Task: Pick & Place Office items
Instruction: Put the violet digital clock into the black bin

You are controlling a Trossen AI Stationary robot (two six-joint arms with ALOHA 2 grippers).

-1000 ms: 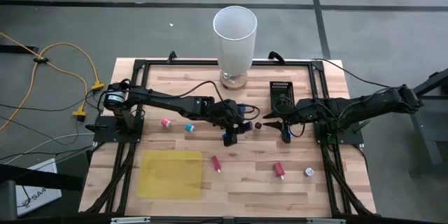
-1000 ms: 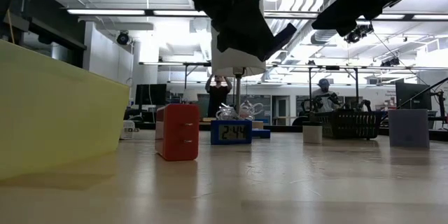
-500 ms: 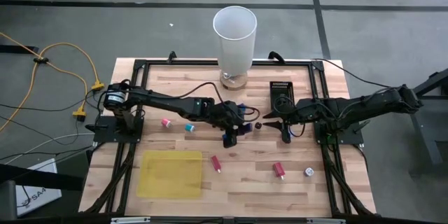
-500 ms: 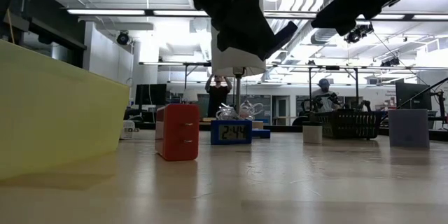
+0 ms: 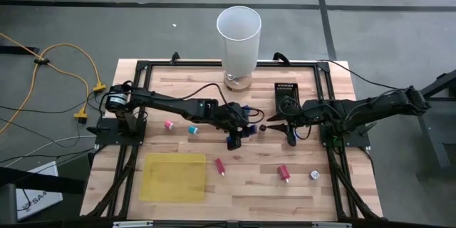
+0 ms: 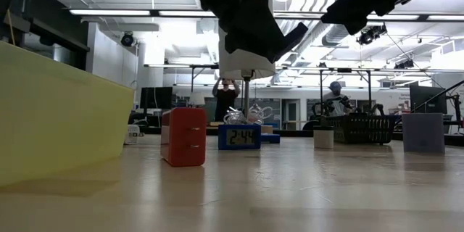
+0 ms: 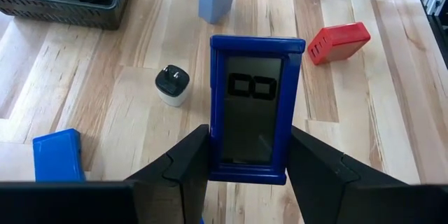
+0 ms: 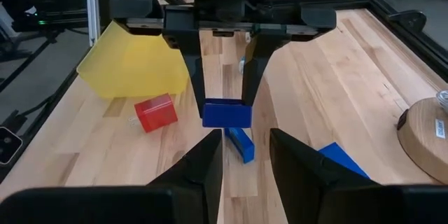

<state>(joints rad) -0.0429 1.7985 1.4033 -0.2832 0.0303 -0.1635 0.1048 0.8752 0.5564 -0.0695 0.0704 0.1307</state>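
My left gripper [image 5: 234, 137] hangs over the table's middle, shut on a blue digital clock [image 7: 255, 108]. The right wrist view shows the same clock [image 8: 226, 114] above a blue bar [image 8: 240, 143] lying flat on the wood. My right gripper [image 5: 286, 128] hovers open, right of the clock, nothing between its fingers [image 8: 208, 161]. Small items lie on the table: pink [image 5: 169, 124], teal [image 5: 192, 130], red [image 5: 219, 165], a red block [image 5: 284, 174], a whitish round [image 5: 313, 175] and a dark piece [image 5: 262, 126]. My left gripper pinches the clock's two long sides [image 7: 213, 155] between its two fingers, near the end closest to the wrist. The fingers slant down from the table's left and lie along the clock. The clock hangs clear of the table, its display toward the wrist.
A tall white cylinder [image 5: 239, 39] on a wooden base stands at the far edge, a black tray [image 5: 286, 96] to its right. A yellow bin stands near left. In the low view a red block [image 6: 184, 136] and a blue clock face [image 6: 239, 136] stand ahead.
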